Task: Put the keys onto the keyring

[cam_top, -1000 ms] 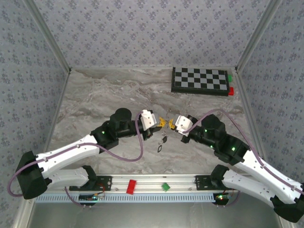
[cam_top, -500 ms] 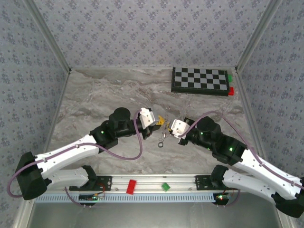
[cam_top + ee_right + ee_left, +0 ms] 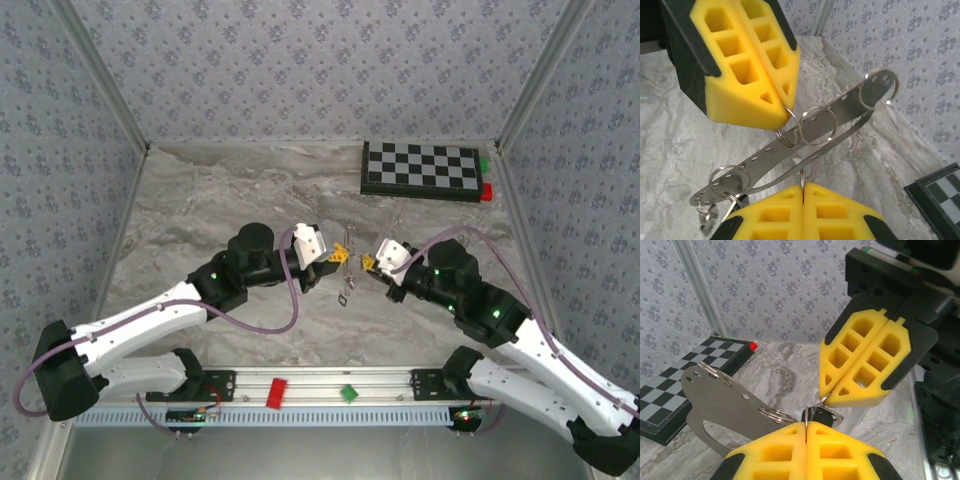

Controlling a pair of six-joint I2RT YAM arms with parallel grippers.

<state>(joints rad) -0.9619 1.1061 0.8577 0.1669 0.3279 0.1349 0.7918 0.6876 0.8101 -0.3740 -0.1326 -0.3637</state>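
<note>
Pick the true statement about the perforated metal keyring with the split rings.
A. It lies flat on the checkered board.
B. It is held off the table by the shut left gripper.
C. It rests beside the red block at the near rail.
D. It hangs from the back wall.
B: in the right wrist view the keyring is above the marble, with the left gripper pinched shut on it.
</note>
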